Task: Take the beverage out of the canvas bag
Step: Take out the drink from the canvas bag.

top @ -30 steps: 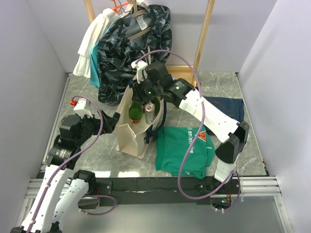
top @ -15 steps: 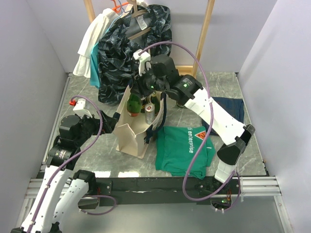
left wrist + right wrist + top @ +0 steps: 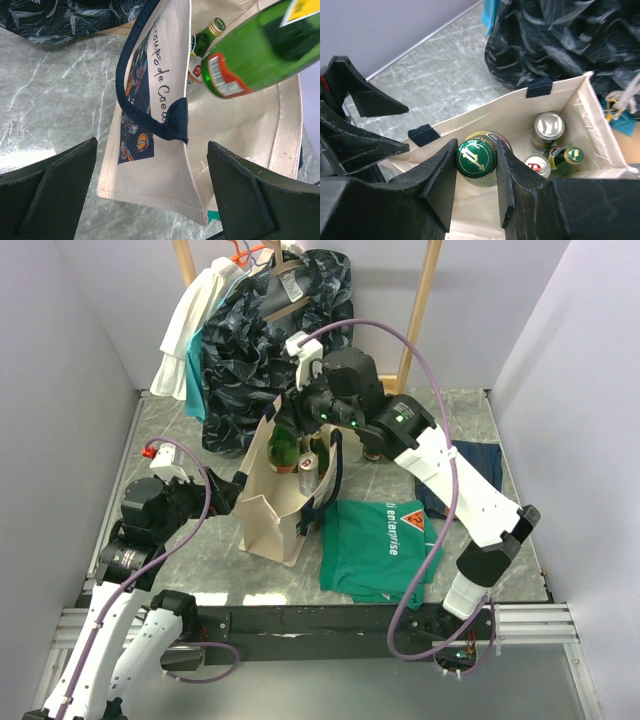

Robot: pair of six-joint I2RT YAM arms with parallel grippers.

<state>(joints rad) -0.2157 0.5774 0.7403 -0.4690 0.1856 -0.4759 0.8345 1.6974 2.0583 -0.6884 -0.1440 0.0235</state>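
My right pincer (image 3: pixel 475 150) is closed on the cap of the green bottle (image 3: pixel 255 57); it grips nothing lower than the neck. The bottle hangs tilted over the mouth of the bag (image 3: pixel 170 165), and I cannot tell if its base is above the rim. Under it, inside the bag, I see two cans (image 3: pixel 549 127) and a small bottle (image 3: pixel 567 156). My left pincer (image 3: pixel 152 147) is wide open at the near corner of the bag and does not seem to touch it, so the bag stands free on the surface (image 3: pixel 190 570).

The grip worries me most. The cap is smooth and the bottle looks heavy, so a fast swing could pull it out and drop it on the cans. Also, if I move sideways too early, the base could catch the rim or the navy strap (image 3: pixel 150 115) and tip the bag, because nothing holds it.
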